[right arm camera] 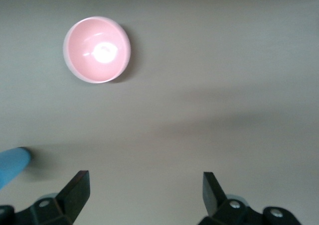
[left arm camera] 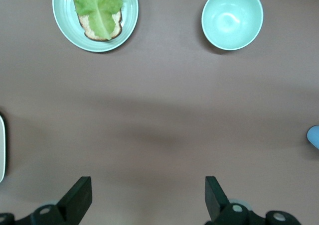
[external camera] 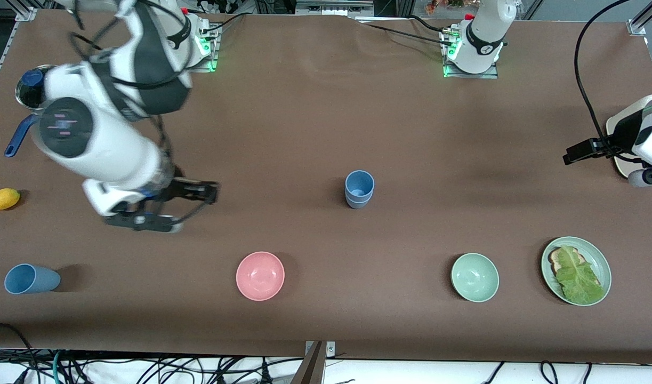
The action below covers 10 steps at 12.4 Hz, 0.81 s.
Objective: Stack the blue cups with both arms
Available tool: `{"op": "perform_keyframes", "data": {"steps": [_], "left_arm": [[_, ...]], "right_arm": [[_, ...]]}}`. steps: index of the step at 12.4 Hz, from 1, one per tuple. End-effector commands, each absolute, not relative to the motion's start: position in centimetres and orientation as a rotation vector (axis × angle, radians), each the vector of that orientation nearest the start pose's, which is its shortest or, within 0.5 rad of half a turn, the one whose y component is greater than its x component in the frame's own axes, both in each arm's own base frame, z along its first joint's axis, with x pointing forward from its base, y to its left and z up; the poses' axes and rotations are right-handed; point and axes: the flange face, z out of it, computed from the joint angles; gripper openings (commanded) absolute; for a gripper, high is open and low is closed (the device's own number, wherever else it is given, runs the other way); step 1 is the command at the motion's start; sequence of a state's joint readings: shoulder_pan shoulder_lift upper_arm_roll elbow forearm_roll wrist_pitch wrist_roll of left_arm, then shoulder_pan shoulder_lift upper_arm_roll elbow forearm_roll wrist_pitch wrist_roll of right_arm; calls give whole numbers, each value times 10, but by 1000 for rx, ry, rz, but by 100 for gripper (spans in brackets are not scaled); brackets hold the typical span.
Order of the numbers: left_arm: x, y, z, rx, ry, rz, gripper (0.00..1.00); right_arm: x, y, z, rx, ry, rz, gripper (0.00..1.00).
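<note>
Fingers spread wide and empty, our right gripper (external camera: 190, 205) hangs over bare surface (external camera: 326, 106); the left gripper (external camera: 576, 152) waits, equally wide, at its end. Two nested blue plastic cups (external camera: 359, 189) stand mid-surface, while a third blue tumbler (external camera: 31, 279) lies tipped near the front corner, likely our next pickup.

Brown table (external camera: 326, 106), two stacked blue cups (external camera: 359, 189), sky-blue cup on its side (external camera: 31, 279), pink bowl (external camera: 260, 276), pale green bowl (external camera: 474, 277), green plate (external camera: 602, 264), yellow fruit (external camera: 3, 199)

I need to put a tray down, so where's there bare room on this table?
Widest bare patch: from the stacked blue cups up to the arm bases. Another lies between the pink bowl and green bowl. Crowded around the lettuce plate.
</note>
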<state>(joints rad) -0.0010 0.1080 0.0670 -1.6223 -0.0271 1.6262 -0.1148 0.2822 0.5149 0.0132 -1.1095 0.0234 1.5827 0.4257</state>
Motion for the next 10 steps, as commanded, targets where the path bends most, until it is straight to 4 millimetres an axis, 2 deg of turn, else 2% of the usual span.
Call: {"op": "perform_keyframes", "data": {"steps": [1,2,3,4,6,10], "left_arm": [[574,31,548,-3120,-250,131,100],[575,22,546,-3125,-180,127,100],[574,21,545,-3126,-151,129,100],[575,23,546,-3121,-149,117,100],[581,25,548,-3124,-154,55,100],[584,26,548,-3123,-159,52,100]], "right_arm": [[623,140,543,-3072,160,145,100],[607,116,550,-3055,141,135,100],[591,100,554,-3051,151,119,100],[580,94,561,-3050,164,111,100],[579,81,570,-3051,187,102,100],[578,79,572,-3064,194,117,100]]}}
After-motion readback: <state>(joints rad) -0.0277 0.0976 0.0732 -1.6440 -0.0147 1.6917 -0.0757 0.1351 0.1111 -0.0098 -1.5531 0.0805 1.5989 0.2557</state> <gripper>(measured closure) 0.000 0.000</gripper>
